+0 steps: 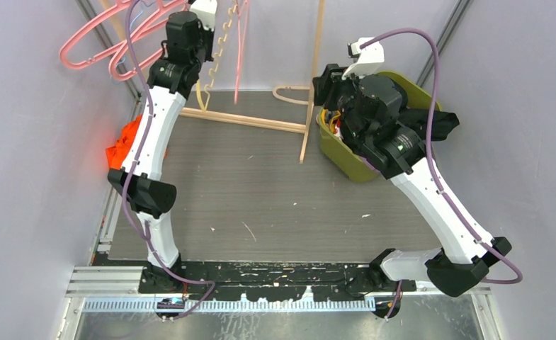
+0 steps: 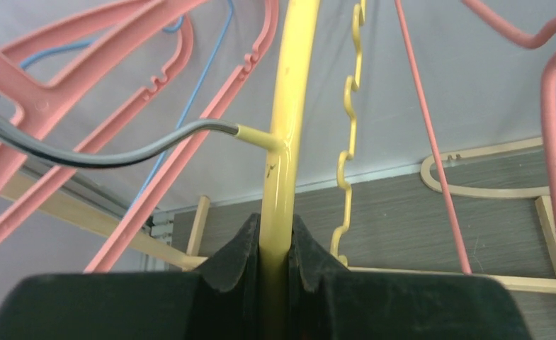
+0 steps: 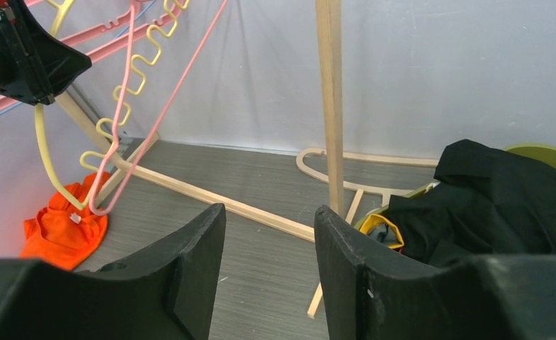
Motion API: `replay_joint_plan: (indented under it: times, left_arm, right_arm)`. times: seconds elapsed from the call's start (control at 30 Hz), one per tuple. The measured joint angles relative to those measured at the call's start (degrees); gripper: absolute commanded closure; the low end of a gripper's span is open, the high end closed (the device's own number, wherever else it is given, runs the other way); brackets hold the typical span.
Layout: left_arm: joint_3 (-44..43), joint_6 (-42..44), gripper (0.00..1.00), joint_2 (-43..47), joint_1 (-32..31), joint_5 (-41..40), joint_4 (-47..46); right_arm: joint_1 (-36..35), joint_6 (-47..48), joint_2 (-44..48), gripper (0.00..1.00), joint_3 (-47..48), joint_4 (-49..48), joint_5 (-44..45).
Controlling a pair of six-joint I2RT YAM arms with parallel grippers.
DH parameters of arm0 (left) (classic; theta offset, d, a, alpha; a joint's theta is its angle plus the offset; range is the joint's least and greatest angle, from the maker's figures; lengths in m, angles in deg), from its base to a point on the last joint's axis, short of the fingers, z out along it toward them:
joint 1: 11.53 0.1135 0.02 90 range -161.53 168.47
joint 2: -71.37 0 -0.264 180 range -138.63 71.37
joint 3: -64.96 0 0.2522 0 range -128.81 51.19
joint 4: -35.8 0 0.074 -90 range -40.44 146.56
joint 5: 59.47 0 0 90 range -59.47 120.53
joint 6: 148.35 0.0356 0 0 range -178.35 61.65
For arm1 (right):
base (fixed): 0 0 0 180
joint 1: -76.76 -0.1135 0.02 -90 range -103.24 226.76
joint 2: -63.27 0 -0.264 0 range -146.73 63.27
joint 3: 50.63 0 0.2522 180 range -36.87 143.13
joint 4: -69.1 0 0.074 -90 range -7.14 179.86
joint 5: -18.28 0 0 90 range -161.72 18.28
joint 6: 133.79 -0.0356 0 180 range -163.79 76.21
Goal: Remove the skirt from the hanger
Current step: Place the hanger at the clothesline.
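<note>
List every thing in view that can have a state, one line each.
left gripper, shut on yellow hanger
yellow hanger, bare, held off the table
right gripper, open, empty
orange garment, crumpled on the table
green bin, holding black garment
pink hangers, hanging bare

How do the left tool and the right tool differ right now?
The left tool is shut on the yellow hanger; the right tool is open and holds nothing. The left tool is up among the pink hangers; the right tool hovers by the green bin. Both have black fingers.

Yellow hanger [image 2: 287, 106] looks glossy plastic, rack [image 3: 329, 106] bare wood.
</note>
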Motion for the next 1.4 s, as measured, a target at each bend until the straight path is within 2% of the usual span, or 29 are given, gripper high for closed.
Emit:
replay_joint_plan:
  times: [0.13, 0.5, 0.73, 0.93, 1.1, 1.4]
  left_arm:
    - [4.04, -2.56, 1.0, 0.9, 1.4, 1.92, -3.98]
    - [3.32, -9.84, 1.0, 0.74, 4.04, 10.14, -8.79]
    - [-5.42, -13.62, 1.0, -3.65, 5.22, 17.11, -8.61]
    - [-13.25, -22.99, 1.0, -9.29, 9.01, 28.76, -9.97]
    - [-14.69, -29.92, 1.0, -13.18, 11.93, 36.41, -13.22]
    - [-15.43, -35.69, 1.0, -13.94, 12.35, 42.82, -15.91]
  right_arm:
    - [0.37, -0.04, 0.11, 0.46, -0.24, 0.0, 0.0]
    - [1.09, -0.48, 0.55, 0.47, -1.29, -0.02, -0.02]
    - [1.4, -0.46, 0.55, 0.47, -1.27, -0.07, -0.04]
    - [1.79, -0.46, 0.55, 0.47, -1.25, -0.13, -0.04]
    - [2.12, -0.44, 0.55, 0.47, -0.94, -0.39, -0.04]
    - [2.49, -0.48, 0.28, 0.48, -0.92, -0.68, -0.07]
